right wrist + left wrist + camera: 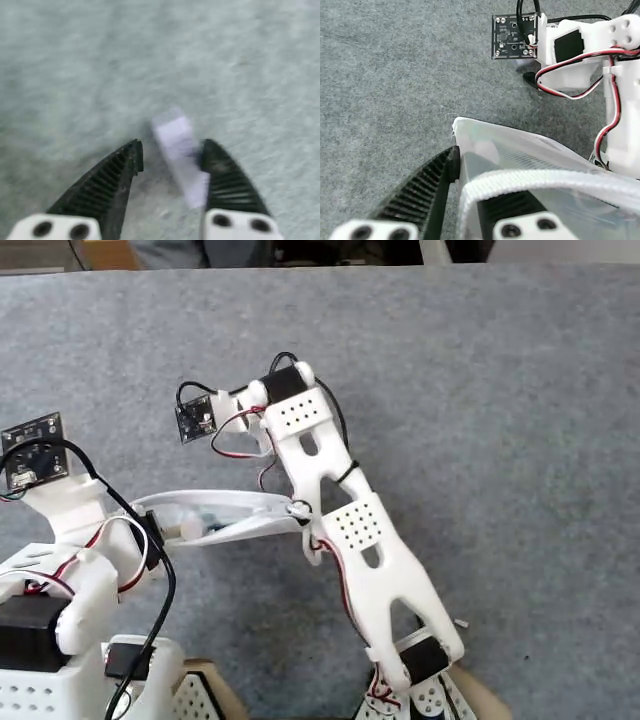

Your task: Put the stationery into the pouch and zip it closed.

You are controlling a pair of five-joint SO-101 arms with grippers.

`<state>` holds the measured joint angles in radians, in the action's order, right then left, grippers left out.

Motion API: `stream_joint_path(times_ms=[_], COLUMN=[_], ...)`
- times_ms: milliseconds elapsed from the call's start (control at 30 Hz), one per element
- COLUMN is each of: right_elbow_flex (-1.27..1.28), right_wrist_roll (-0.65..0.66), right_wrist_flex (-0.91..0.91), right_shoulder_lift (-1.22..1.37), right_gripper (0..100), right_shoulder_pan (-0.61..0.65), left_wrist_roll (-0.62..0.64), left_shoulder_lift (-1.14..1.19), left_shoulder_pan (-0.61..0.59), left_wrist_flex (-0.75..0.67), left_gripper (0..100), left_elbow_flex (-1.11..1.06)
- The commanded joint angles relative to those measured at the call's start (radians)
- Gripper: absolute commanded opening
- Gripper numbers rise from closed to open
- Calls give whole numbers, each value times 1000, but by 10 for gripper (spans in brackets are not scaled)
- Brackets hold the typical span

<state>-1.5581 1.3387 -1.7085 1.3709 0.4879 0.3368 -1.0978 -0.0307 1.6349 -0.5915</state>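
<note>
So, the pouch [215, 508] lay on the grey table [500, 390], its end clenched in your left claw [465, 175]. Your right arm [330, 490] crossed over its far end. Beyond, your right claw [172, 146] stood spread wide, straddling a small white block [172, 130] without gripping it.

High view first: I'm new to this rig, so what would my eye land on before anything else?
Probably the translucent pouch, in the left half of the grey table and gripped at one end by the left gripper. Next comes the right gripper, open around a small pale block lying on the table.
</note>
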Motion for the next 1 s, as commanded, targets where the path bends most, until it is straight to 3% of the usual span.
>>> stream_joint_path(times_ms=[0,100,267,500,800,967], right_elbow_flex=[15,15,4,5,4,-71], right_wrist_roll=[3,-60,-172,-292,-304,-462], right_wrist_flex=[-58,-60,-58,-43,-52,-55], right_shoulder_lift=[-59,-104,-196,-317,-329,-355], right_gripper=[11,70,18,12,12,12], right_shoulder_pan=[12,-46,-121,-121,-153,-180], left_wrist_roll=[-3,-3,-3,-3,-3,-3], left_shoulder_lift=[14,14,14,14,14,14], left_shoulder_pan=[-12,-12,-12,-13,-13,-13], left_wrist_flex=[14,14,14,-6,-5,-6], left_gripper=[28,28,28,28,28,28], left_elbow_flex=[-7,-7,-7,-5,31,27])
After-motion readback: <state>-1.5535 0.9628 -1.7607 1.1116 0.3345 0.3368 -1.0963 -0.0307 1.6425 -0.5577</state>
